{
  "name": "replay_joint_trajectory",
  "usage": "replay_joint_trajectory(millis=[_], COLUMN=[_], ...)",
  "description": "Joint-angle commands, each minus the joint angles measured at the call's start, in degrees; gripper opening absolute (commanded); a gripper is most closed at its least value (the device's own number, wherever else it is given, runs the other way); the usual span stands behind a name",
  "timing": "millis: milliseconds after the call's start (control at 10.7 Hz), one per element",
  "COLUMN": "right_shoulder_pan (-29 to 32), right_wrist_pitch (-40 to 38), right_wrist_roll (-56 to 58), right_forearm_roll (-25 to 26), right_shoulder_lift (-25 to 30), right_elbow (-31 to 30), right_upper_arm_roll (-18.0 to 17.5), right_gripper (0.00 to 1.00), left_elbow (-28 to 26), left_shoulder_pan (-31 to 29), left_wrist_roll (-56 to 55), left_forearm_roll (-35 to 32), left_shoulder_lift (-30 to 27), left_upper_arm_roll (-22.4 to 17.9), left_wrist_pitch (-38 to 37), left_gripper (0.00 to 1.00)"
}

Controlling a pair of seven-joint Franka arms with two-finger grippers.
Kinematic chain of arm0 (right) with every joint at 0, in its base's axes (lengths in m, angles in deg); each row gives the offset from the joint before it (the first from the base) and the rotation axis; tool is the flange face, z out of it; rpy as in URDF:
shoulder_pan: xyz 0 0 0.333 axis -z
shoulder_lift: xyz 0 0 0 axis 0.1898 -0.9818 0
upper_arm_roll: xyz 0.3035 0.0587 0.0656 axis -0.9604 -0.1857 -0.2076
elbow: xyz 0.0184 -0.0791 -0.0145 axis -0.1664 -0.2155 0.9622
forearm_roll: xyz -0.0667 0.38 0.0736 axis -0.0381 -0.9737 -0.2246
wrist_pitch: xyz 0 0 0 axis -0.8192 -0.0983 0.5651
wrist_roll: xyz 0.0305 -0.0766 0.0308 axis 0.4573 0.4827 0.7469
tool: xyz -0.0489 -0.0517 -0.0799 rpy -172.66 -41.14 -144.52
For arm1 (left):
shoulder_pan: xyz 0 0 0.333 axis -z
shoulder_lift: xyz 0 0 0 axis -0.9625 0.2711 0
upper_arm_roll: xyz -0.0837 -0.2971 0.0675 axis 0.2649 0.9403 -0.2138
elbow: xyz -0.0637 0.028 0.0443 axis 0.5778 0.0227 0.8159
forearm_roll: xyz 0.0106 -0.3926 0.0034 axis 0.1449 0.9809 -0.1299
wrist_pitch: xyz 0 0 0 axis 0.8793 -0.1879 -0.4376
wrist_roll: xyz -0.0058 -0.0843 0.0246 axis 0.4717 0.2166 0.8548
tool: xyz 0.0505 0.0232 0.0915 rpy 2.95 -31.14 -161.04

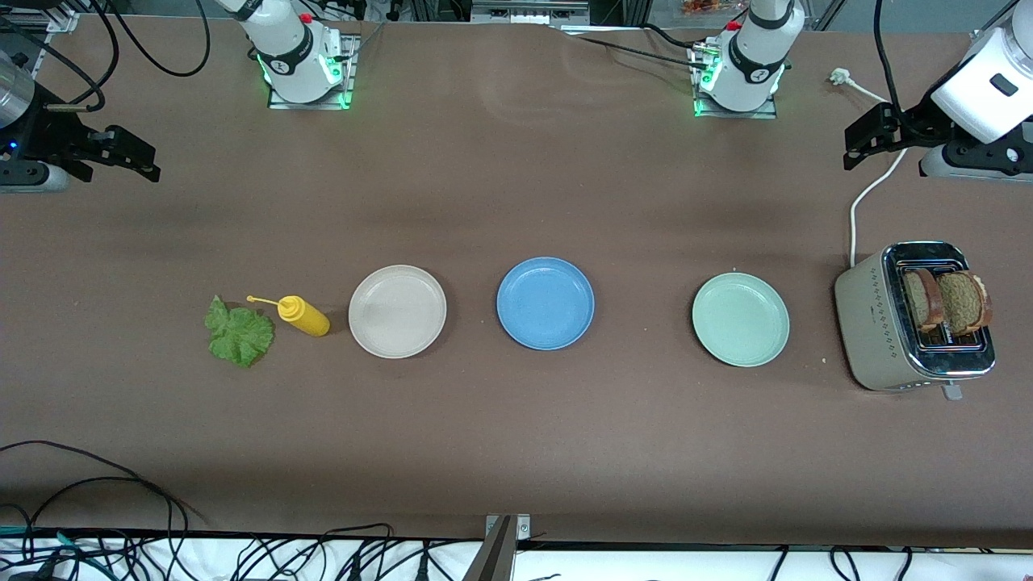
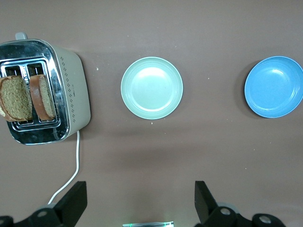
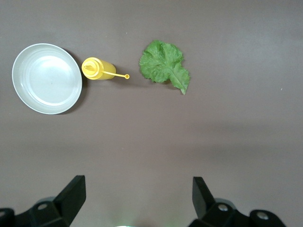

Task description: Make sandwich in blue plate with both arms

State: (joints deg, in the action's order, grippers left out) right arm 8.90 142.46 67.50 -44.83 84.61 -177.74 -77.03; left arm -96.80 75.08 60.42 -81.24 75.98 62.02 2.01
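The blue plate lies bare at the middle of the table. Two brown bread slices stand in the slots of a toaster at the left arm's end. A green lettuce leaf lies flat on the table at the right arm's end. My left gripper hangs open and holds nothing, over the table beside the toaster's cord. My right gripper is open too, up over bare table at its own end.
A yellow squeeze bottle lies between the lettuce and a cream plate. A mint-green plate sits between the blue plate and the toaster. The toaster's white cord runs toward the bases.
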Motion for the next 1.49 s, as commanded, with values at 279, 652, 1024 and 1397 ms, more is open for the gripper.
replay_joint_trajectory(millis=[279,652,1024,1397], right_shoulder_pan=[0.1,0.1,0.2,0.2], right_wrist_pitch=[-1.8,-2.2,-2.3,-3.5], right_wrist_roll=[-3.4,-3.6,-2.5,-2.5], right_forearm_roll=[3.0,3.2,3.5,3.6], right_shoulder_lift=[1.1,0.8,-0.6,-1.1], right_elbow=[0.1,1.2,2.9,5.0], right_upper_arm_roll=[-0.5,-0.4,-0.3,0.7], right_gripper=[1.0,1.0,1.0,1.0], left_elbow=[1.0,1.1,1.1,1.1], left_shoulder_pan=[0.1,-0.2,-0.2,-0.3], left_wrist_roll=[0.0,0.0,0.0,0.0], left_forearm_roll=[-1.5,-1.5,-1.5,-1.5], left_shoulder_lift=[0.5,0.5,0.5,0.5], left_upper_arm_roll=[0.2,0.1,0.1,0.1], left_wrist_pitch=[-0.6,-0.6,-0.6,-0.6], left_gripper=[1.0,1.0,1.0,1.0])
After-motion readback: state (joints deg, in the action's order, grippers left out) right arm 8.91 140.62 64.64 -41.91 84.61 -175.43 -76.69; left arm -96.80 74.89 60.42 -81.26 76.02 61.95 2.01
